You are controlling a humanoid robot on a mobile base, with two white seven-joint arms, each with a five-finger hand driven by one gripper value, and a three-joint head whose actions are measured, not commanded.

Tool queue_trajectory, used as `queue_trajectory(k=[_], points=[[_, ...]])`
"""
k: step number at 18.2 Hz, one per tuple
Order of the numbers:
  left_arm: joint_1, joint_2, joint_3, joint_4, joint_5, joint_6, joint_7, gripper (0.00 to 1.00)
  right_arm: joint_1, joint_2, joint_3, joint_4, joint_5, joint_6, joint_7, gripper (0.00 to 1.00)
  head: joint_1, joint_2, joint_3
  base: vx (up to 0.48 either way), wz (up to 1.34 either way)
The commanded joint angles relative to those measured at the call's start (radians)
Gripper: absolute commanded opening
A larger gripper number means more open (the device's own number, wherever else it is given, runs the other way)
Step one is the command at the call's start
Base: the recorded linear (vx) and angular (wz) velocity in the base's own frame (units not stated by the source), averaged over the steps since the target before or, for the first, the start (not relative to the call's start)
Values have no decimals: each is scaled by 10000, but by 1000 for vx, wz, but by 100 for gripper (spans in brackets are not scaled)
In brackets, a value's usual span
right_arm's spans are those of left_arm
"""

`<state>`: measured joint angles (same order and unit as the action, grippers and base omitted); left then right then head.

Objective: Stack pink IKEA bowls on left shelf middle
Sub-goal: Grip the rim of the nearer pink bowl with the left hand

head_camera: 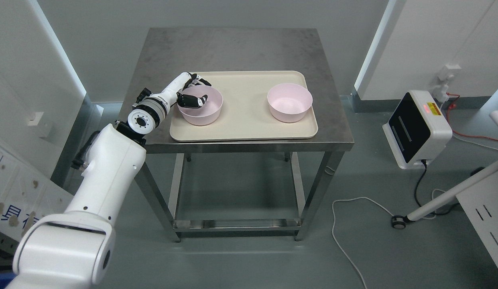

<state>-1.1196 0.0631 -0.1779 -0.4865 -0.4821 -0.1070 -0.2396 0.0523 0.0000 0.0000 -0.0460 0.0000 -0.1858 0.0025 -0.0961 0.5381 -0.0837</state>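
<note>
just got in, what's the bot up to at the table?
The left hand is at the rim of the left pink bowl, thumb inside it and the other fingers at its outer wall, apparently gripping it. That bowl sits on the beige tray on the steel table. The second pink bowl stands apart on the tray's right side, untouched. Nothing is stacked yet. The right arm isn't in view.

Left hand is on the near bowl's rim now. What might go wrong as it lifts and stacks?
1. The left hand pinches only the rim of the left pink bowl, thumb inside; it may tilt or slip.
2. Dragging could shift the tray, which sits near the table front edge.
3. A tilted approach might knock the right pink bowl.
</note>
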Motion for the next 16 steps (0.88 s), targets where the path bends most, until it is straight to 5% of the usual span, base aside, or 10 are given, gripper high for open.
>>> queue_trajectory(k=[1, 8, 16], points=[[-33, -64, -246, 63, -255, -233, 233, 13, -1, -175, -108, 0, 77, 2, 6, 100, 0, 0, 0, 0, 0], [-18, -94, -246, 63, -487, -295, 341, 1, -1, -175, -92, 0, 77, 2, 6, 100, 0, 0, 0, 2, 3], [-33, -457, 306, -932, -471, -188, 786, 0, -1, -175, -92, 0, 77, 2, 6, 100, 0, 0, 0, 0, 0]])
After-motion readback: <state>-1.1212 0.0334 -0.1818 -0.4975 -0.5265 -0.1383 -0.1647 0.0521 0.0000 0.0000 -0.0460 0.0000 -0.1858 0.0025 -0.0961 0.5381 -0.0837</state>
